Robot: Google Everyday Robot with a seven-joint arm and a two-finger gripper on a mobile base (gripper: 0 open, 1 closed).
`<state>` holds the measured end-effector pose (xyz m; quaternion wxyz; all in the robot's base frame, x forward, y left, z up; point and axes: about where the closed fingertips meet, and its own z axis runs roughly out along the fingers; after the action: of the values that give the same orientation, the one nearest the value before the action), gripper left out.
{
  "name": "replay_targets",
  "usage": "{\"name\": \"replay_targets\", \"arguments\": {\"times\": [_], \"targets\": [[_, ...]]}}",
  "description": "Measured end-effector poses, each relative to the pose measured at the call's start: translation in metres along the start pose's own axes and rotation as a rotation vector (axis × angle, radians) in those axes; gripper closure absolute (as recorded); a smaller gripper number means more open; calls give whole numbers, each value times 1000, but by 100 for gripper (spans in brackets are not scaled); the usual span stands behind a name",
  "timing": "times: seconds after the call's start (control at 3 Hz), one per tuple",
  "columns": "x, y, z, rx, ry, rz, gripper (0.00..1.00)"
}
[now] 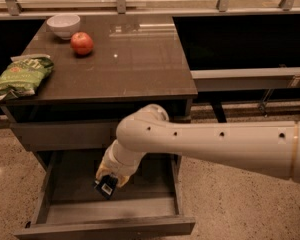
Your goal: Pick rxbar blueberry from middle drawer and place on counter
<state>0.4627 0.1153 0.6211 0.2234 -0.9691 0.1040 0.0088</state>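
Observation:
The middle drawer (105, 211) stands pulled open below the counter (115, 59). My gripper (110, 180) hangs over the drawer's middle, on the end of the white arm that reaches in from the right. It is shut on the rxbar blueberry (106, 187), a small dark wrapper with a white barcode patch showing. The bar is held above the drawer floor, tilted, below the level of the counter top.
On the counter sit a red apple (82, 43), a white bowl (63, 24) at the back left and a green chip bag (21, 76) overhanging the left edge. Pale speckled floor lies around the cabinet. A railing runs along the back.

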Motion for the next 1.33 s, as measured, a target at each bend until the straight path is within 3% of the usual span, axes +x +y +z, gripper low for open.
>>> {"name": "replay_targets", "arguments": {"times": [0.33,0.67,1.0,1.33], "targets": [[15,-22,-66,-46,23,-49,100],[50,-44,-122,-101,53,-47,100],[83,-54,-173,-153,65,-30,100],[79,-43,-218,-227,44,-37,100]]}}
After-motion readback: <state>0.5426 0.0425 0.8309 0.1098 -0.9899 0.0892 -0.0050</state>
